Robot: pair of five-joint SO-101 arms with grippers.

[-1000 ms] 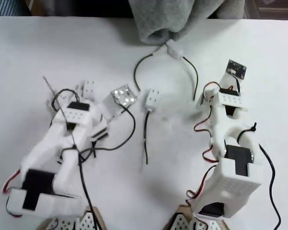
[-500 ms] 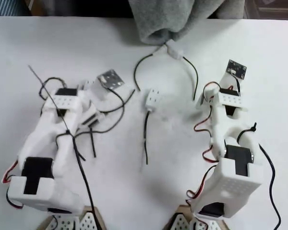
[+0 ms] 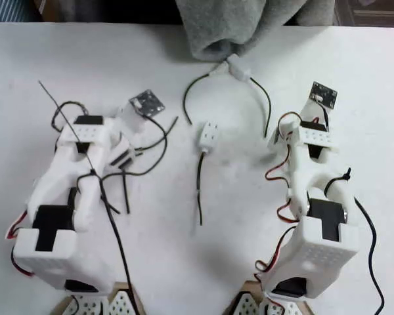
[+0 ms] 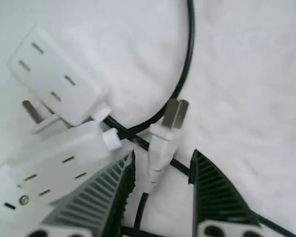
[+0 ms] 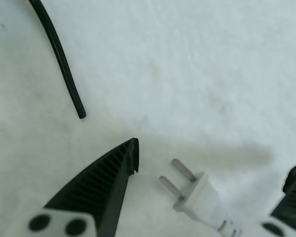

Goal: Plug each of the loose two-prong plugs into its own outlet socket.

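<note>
In the left wrist view a white two-prong plug (image 4: 163, 140) on a black cable lies on the table between the fingers of my open left gripper (image 4: 163, 158), which do not touch it. Two white outlet blocks (image 4: 56, 79) (image 4: 59, 163) lie just beside it. In the right wrist view another white two-prong plug (image 5: 197, 195) lies between the wide-apart fingers of my open right gripper (image 5: 214, 160). From above, a third white outlet socket (image 3: 209, 134) with a black cable lies mid-table between the left arm (image 3: 85, 147) and the right arm (image 3: 312, 141).
A grey cloth (image 3: 243, 26) hangs over the table's far edge. Below it lies a white connector (image 3: 238, 67) with black cables (image 3: 262, 98) curving off both ways. A loose black cable end (image 5: 81, 114) lies near my right gripper. Tangled black cable (image 3: 141, 164) lies beside the left arm.
My left arm has swung left and away, toward the outlet blocks at the table's left, dragging its black cable along. The right arm and the middle socket have stayed put.
</note>
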